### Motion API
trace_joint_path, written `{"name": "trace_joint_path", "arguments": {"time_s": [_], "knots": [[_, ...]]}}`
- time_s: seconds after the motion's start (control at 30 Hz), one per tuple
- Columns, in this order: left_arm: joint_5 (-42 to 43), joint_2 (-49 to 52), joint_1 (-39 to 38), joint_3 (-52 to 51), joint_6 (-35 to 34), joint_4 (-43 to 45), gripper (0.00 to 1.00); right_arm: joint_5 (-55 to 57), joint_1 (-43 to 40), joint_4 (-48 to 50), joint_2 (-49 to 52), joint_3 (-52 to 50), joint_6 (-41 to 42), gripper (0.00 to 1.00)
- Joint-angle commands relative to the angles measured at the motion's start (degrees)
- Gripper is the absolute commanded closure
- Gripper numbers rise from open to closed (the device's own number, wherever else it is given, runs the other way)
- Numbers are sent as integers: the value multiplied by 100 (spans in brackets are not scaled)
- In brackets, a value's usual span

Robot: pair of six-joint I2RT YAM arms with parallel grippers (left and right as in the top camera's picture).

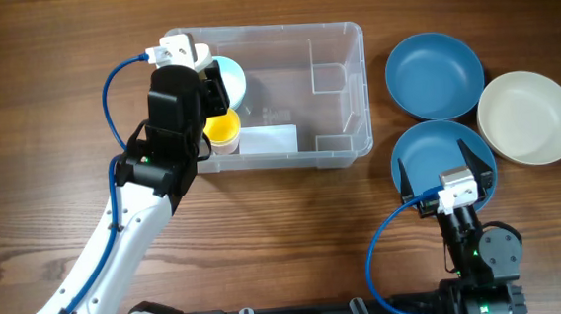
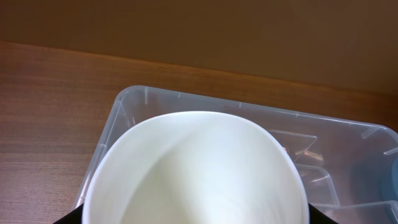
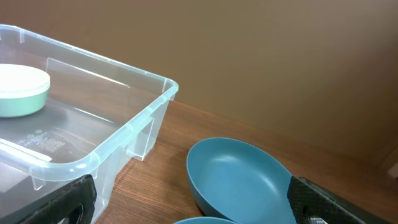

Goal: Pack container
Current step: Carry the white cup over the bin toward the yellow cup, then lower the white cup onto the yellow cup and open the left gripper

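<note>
The clear container [image 1: 340, 93] stands at the table's middle back; it also shows in the left wrist view [image 2: 137, 99] and the right wrist view [image 3: 143, 112]. My left gripper [image 1: 212, 87] reaches over its left end, shut on a pale mint bowl [image 1: 233, 81] with a white inside [image 2: 199, 174] [image 3: 18, 87], held above the bin. A yellow cup [image 1: 224, 129] stands in the bin beside it. My right gripper [image 1: 443, 165] [image 3: 193, 202] is open and empty above the near blue bowl [image 1: 438, 146].
A second blue bowl [image 1: 433, 75] [image 3: 239, 174] sits right of the container. A cream bowl [image 1: 528, 117] lies at the far right. A white label [image 1: 269, 138] lies on the bin's bottom. Bare wood lies in front of the container.
</note>
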Motion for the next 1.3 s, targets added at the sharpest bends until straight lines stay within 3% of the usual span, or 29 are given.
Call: {"name": "trace_joint_path", "arguments": {"time_s": [0.0,0.13,0.43,1.27], "knots": [[-114,-210,-31,-33,-94,74,70,-96,33,13,9,-4,-48,0],[-114,-378,-31,-234,-94,393,70,-96,33,13,9,-4,-48,0],[-116,-632,-31,-1716,-94,2437,69,-96,33,13,9,-4,-48,0],[208,55,-57,-2175,238,3101,63,-96,33,13,9,-4,-48,0]]}}
